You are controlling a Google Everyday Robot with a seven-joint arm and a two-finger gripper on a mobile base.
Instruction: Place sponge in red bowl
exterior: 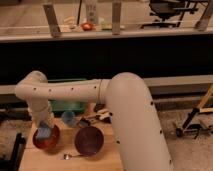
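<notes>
1. The red bowl [53, 143] sits at the lower left of the frame, on the left end of a wooden table [50, 161]. Its inside is glossy orange-red.
2. The sponge [43, 132], a small light blue block, shows over the left half of that bowl, within its rim. Whether it rests on the bowl's floor or hangs just above it cannot be told.
3. The gripper [44, 123] is directly above the sponge, pointing down at the end of the white arm [125, 110]. Whether it is spread, pressed together or pinching the sponge cannot be told.
4. A darker maroon bowl [89, 141] stands just right of the red bowl, apart from it. Nothing can be made out inside it.
5. A round light blue cup [68, 118] stands behind and between the two bowls.
6. A green bin [67, 106] sits at the back of the table, partly hidden by the arm. Its contents are not visible.
7. A spoon [71, 156] lies near the table's front edge, below the gap between the bowls. A few small items [96, 118] lie right of the cup, too blurred to name.
8. The arm fills the lower right, runs left across the middle and bends down at the left.
9. Behind the table is a dark wall panel with a pale ledge [150, 33] along the top. A small red object [87, 26] rests on the counter beyond it.
10. An office chair [170, 9] stands at the upper right.
</notes>
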